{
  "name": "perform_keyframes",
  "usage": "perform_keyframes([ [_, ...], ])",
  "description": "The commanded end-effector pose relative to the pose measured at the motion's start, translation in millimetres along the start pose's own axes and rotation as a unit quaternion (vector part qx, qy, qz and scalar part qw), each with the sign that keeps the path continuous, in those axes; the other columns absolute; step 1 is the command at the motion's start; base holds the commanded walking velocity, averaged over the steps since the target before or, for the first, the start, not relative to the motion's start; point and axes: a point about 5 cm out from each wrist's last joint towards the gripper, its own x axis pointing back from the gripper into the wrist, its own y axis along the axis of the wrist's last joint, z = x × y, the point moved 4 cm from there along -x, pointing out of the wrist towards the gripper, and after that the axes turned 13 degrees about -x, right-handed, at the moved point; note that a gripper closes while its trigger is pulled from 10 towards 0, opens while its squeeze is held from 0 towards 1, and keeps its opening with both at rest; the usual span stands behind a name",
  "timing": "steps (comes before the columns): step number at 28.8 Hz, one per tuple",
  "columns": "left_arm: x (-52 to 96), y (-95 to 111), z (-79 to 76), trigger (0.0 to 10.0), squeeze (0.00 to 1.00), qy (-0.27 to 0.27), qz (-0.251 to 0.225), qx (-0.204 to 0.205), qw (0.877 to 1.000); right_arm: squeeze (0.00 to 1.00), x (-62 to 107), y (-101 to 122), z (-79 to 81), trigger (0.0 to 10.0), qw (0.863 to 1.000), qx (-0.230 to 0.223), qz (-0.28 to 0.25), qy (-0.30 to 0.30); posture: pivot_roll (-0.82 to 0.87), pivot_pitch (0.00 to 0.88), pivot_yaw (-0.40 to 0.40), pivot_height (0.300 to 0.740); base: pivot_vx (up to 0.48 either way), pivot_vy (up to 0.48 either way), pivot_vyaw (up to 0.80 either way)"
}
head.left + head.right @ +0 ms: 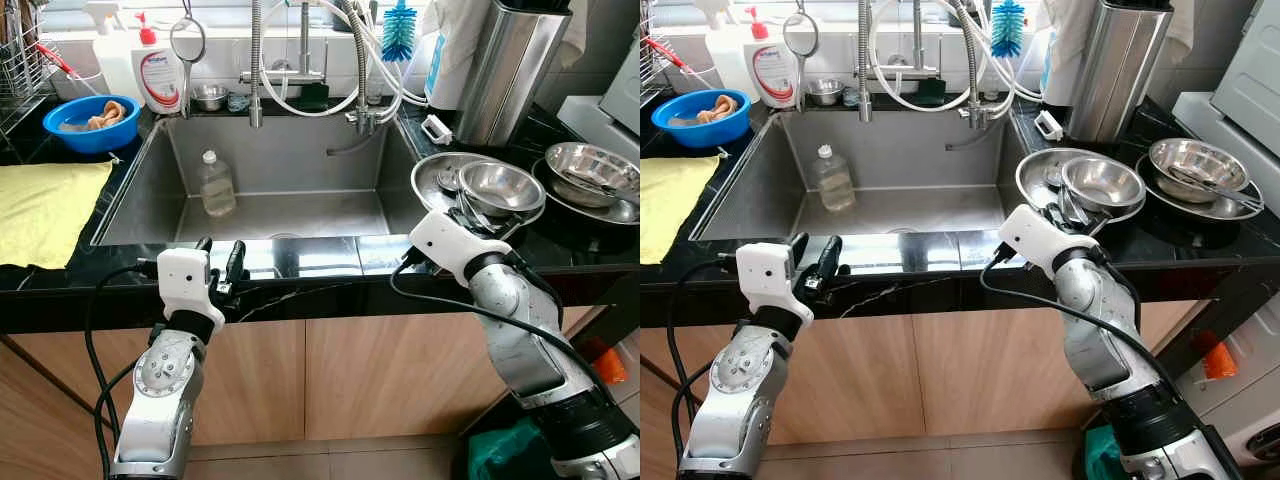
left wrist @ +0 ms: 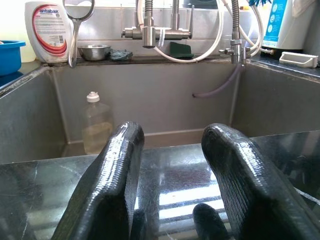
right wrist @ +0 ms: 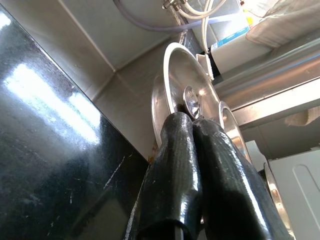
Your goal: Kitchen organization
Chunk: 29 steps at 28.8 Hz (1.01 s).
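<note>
Nearest, the left gripper rests at the front lip of the black counter, just before the sink, its two fingers spread with a clear gap between them and nothing held; in the left wrist view the finger pads frame the glossy counter edge. The right gripper reaches over the counter's right part, fingers pressed together, their tips at the near rim of a flat steel plate. From the head views the fingertips are hidden behind the white wrist housing, so whether they touch the plate cannot be told.

On that plate sits a steel bowl, with some small utensils beneath it that are hard to make out. Well to the right a second steel bowl lies on another dish, partly cut off by the frame edge.

The sink is open and mostly bare, with a clear plastic bottle standing near its left wall. Left of the sink a yellow cloth covers the counter, cut by the frame. Behind it stands a blue basin holding something pale.

Along the back ledge are a white soap bottle, a small steel cup, the tap with looping hoses, a blue brush and a tall steel canister, its top cut off.
</note>
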Motion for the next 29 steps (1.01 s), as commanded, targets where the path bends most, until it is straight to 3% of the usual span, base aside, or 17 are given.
perform_keyframes([
  [1, 0.2, -3, -2.5, 10.0, 0.0, -0.007, 0.007, 0.004, 1.0, 0.0, 0.7, 12, -4.5, 3.7, 1.0, 0.003, -0.023, -0.009, -0.07, 0.0, -0.039, 0.706, 0.0, 0.0, 0.0],
  [3, 0.2, -3, -2.5, 10.0, 0.0, -0.007, 0.007, 0.004, 1.0, 0.0, 0.8, 17, -6.9, 10.0, 0.999, 0.009, -0.033, -0.017, -0.07, 0.0, -0.039, 0.706, 0.0, 0.0, 0.0],
  [13, 0.0, -3, -2.4, 10.0, 0.0, -0.007, 0.008, 0.006, 1.0, 0.0, 1.0, 28, -19.0, 10.0, 0.997, 0.027, -0.058, -0.05, -0.07, 0.001, -0.039, 0.706, 0.0, 0.0, 0.0],
  [23, 0.4, -4, -2.1, 10.0, 0.0, -0.005, 0.009, 0.006, 1.0, 0.0, 6.3, 58, -30.7, 10.0, 0.985, 0.052, -0.134, -0.095, -0.07, 0.007, -0.04, 0.706, 0.0, 0.0, 0.0],
  [27, 0.4, -4, -1.9, 10.0, 0.0, -0.005, 0.009, 0.006, 1.0, 0.0, 8.1, 65, -34.2, 10.0, 0.982, 0.037, -0.154, -0.106, -0.07, 0.004, -0.041, 0.706, 0.0, 0.0, 0.0],
  [29, 0.3, -4, -1.8, 10.0, 0.0, -0.004, 0.009, 0.005, 1.0, 0.0, 8.9, 72, -30.1, 10.0, 0.98, -0.016, -0.176, -0.087, -0.07, 0.002, -0.041, 0.706, 0.0, 0.0, 0.0],
])
